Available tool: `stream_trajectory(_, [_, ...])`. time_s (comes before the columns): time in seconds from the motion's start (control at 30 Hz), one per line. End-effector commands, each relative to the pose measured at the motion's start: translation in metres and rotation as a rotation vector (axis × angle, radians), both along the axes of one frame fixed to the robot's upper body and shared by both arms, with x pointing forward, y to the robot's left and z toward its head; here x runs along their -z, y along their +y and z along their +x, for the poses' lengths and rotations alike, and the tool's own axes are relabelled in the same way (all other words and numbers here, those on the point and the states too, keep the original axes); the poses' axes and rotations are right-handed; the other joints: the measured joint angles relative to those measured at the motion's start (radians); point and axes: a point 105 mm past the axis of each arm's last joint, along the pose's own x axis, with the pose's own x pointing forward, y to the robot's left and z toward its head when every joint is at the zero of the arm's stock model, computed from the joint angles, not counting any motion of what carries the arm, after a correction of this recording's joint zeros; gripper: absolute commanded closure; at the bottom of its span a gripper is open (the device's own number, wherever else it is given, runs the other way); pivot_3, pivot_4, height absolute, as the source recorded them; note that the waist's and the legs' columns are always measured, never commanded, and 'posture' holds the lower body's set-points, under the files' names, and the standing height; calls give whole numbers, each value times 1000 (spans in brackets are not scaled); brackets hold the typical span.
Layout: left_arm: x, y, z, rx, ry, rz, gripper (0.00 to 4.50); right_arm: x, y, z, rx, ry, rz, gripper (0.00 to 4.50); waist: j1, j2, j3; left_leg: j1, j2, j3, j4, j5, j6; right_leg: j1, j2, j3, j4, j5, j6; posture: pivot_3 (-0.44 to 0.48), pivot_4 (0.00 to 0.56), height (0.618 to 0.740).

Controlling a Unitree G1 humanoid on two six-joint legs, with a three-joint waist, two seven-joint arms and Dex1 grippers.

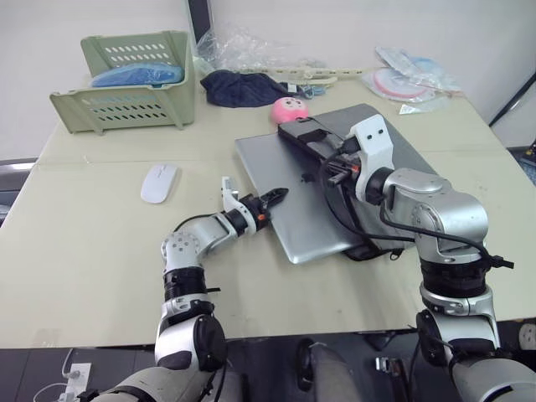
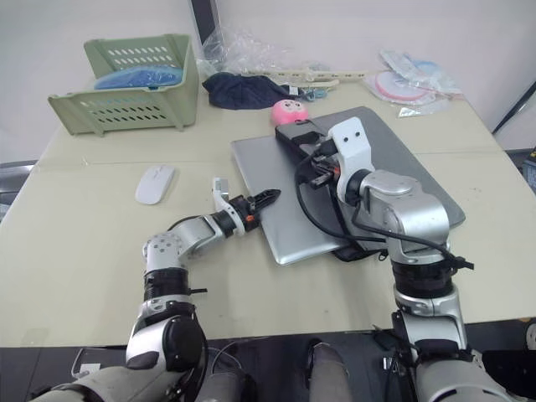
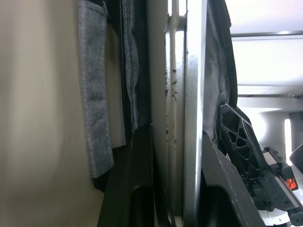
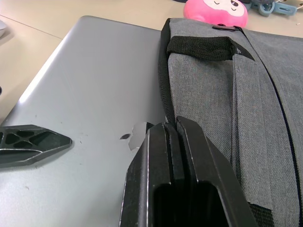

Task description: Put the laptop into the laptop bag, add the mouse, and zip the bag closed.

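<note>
Smooth silver laptop (image 1: 289,197) half inside woven grey laptop bag (image 4: 265,94) — left gripper (image 1: 266,201) clamping laptop edge, right gripper (image 4: 173,127) pinching bag rim.

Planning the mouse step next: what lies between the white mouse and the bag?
The protruding part of the laptop does, with the left gripper on its edge. The small white oval mouse sits alone on bare table, apart from the flat grey fabric laptop bag; the thin silver laptop protrudes from the bag's opening on that side.

Head stereo cams overlook table (image 1: 92,251), wrist cams close on laptop (image 4: 94,80)
</note>
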Motion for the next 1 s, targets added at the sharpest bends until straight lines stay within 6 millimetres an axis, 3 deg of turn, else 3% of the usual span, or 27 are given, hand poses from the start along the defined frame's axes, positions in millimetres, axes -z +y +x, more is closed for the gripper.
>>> stream_trajectory(0.03, [-41, -19, -1, 55, -132, -100, 3961, -25, 4, -4, -14, -87, 23, 4482, 0, 0, 0, 0, 0, 0, 0, 0, 0, 0, 0, 0, 0, 0, 0, 0, 150, 740])
stream_trajectory(0.47, [-40, -43, 19, 28, -120, -81, 3961, -29, 16, -12, -39, -97, 41, 4482, -1, 0, 0, 0, 0, 0, 0, 0, 0, 0, 0, 0, 0, 0, 0, 0, 150, 740])
stream_trajectory(1.0, [-38, -63, 19, 69, -121, -78, 3961, -38, 31, -17, -60, -110, 79, 4482, -1, 0, 0, 0, 0, 0, 0, 0, 0, 0, 0, 0, 0, 0, 0, 0, 150, 740])
